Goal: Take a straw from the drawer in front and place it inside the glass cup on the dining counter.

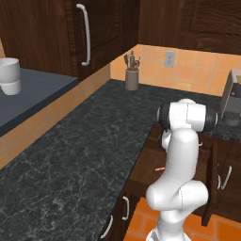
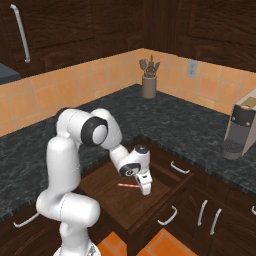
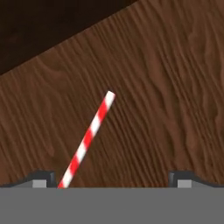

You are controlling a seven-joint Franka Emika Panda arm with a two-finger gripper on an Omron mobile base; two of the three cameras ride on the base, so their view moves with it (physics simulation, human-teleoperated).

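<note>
The drawer point(image 2: 131, 200) stands pulled out from beneath the black speckled counter point(image 2: 170, 120), with its brown wooden floor exposed. The straw point(image 2: 127, 185), red with white stripes, lies flat on the drawer floor, about midway between the drawer's side walls.

The gripper point(image 2: 145, 190) is lowered inside the drawer, directly above the drawer floor and just beside the straw's right end as seen in the right base view. Its jaws are spread wide apart and hold nothing. In the hand view, the straw point(image 3: 87, 140) runs diagonally across the drawer floor; its lower end lies close to the left fingertip point(image 3: 41, 177), while the right fingertip point(image 3: 186, 177) is well apart from it. Contact between straw and fingertip cannot be determined.

In the left base view, the straw point(image 1: 160, 168) shows as a short red mark on the drawer floor beside the white arm.
</note>
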